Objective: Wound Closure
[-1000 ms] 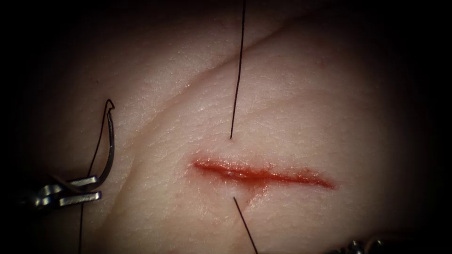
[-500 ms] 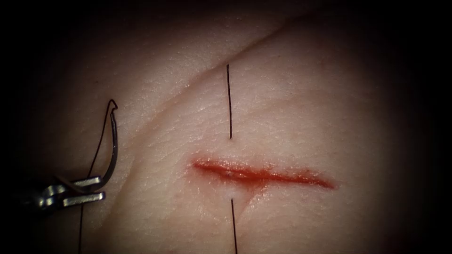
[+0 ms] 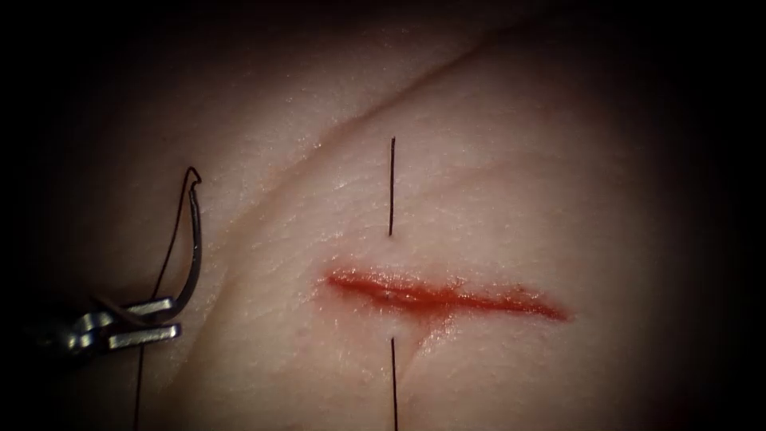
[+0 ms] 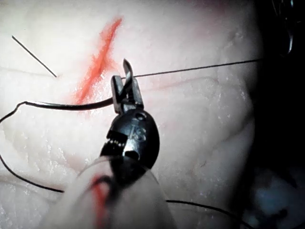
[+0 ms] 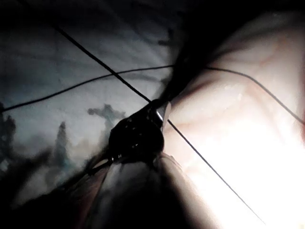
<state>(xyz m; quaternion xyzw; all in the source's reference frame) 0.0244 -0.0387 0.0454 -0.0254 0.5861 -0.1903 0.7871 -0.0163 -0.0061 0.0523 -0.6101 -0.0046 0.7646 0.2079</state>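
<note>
The thread (image 3: 392,186) tail above the cut (image 3: 444,296) is shorter than a second ago, drawn down through the tissue (image 3: 558,199); it now ends free on the pale, finely creased skin. A second strand leaves below the glistening red slit. Well left of the cut, with open skin between, the left tool (image 3: 144,321) is clenched on the steel needle (image 3: 191,247) near its tip end, the curve arching up clear of the tissue. The right tool (image 5: 159,112) appears to grip thread.
</note>
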